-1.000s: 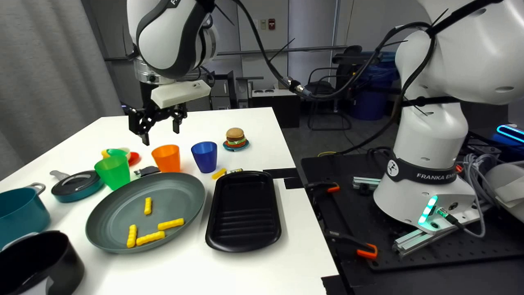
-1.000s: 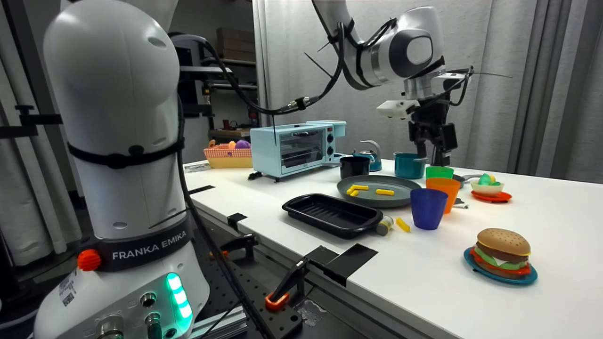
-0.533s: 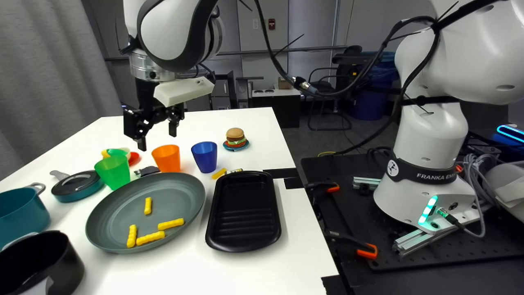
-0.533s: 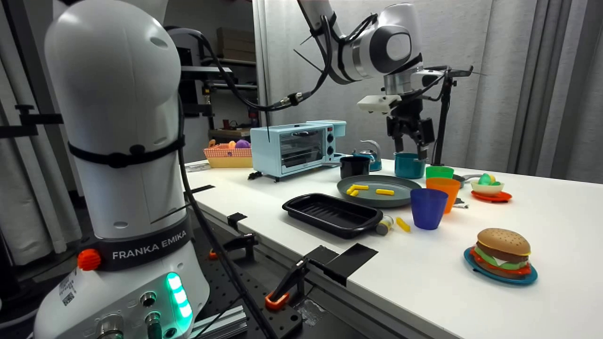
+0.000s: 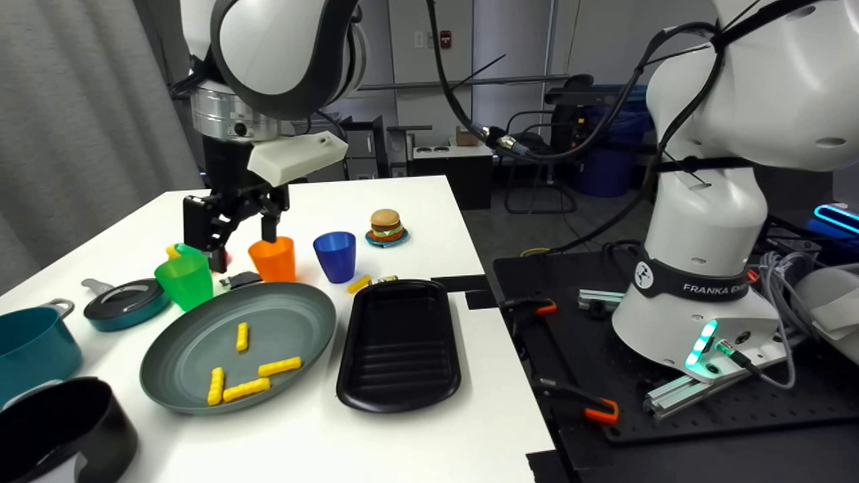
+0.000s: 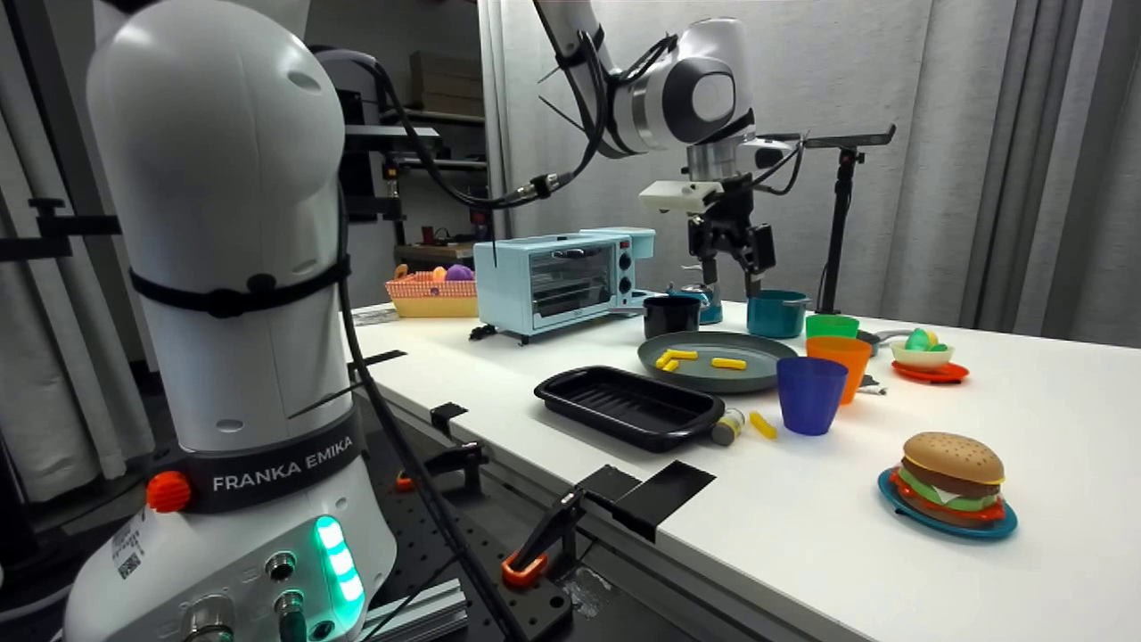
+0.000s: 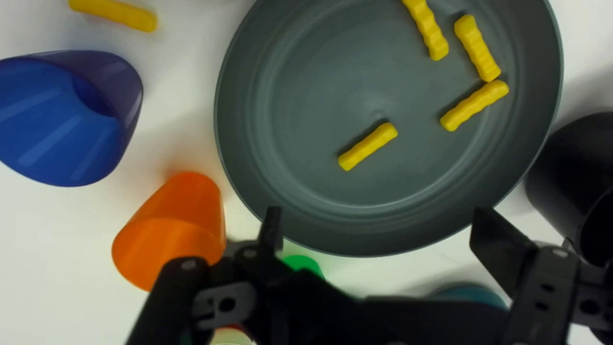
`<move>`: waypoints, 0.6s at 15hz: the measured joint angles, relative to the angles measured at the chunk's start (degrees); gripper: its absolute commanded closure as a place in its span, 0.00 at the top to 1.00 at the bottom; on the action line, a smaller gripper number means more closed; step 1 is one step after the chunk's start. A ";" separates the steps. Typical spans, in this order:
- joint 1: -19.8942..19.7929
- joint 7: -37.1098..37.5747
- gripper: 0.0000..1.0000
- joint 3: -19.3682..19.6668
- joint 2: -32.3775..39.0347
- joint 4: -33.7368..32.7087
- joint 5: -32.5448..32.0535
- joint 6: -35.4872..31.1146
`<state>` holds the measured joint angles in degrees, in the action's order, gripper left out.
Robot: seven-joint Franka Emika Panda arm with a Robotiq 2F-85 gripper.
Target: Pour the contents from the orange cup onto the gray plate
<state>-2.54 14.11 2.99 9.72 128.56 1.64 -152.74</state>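
The orange cup stands upright beside the gray plate; it also shows in an exterior view and the wrist view, partly behind a finger. No yellow piece shows in the visible part of its inside. The gray plate lies flat on the table and also shows in the wrist view. Several yellow pieces lie on it, also visible in an exterior view. My gripper is open and empty, above the table near the plate's rim; both exterior views show it.
A green cup and a blue cup flank the orange cup. A yellow piece lies on the table near the blue cup. A black tray, teal pot, black pot and toy burger stand around.
My open gripper has moved leftward in both exterior views, toward the plate, and appears lower in the view with the plate in front. The cups, plate and yellow pieces have not moved.
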 measured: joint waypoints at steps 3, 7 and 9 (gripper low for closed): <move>0.13 -1.13 1.00 -0.50 -0.77 0.40 0.00 0.00; 0.14 -3.59 1.00 -1.00 -1.86 0.75 1.39 0.34; 0.13 -3.75 1.00 -1.02 -2.02 0.84 1.41 0.34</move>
<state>-2.41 10.36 1.97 7.69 129.39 3.05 -152.40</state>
